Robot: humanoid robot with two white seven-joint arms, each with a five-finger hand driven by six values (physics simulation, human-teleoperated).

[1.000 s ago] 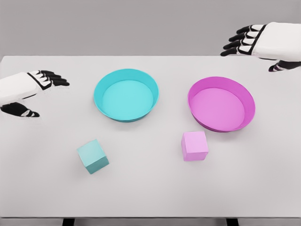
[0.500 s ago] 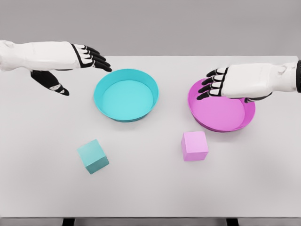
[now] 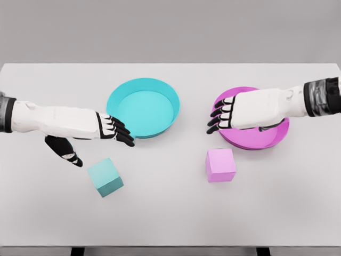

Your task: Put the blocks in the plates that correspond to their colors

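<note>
Taking the teal block as reference, on the white counter: the left hand sits just above and slightly left of it in the head view, fingers extended and loosely spread, thumb hanging toward the block, nothing held. The block lies toward the viewer from that hand's palm, clear of it, rotated so one corner faces the near counter edge; no long axis applies, the piece being cubic. The teal plate lies up and right of the block, with nothing in it, the left fingertips close to its near rim. Further right, the pink block rests at about the same depth as the teal block, well apart from it. The right hand is directly beyond the pink block, fingers relaxed and slightly bent, holding nothing, overlapping the pink plate from view. Judgement: each hand is nearer its own colour, and each must travel toward the viewer and downward to grasp.
</note>
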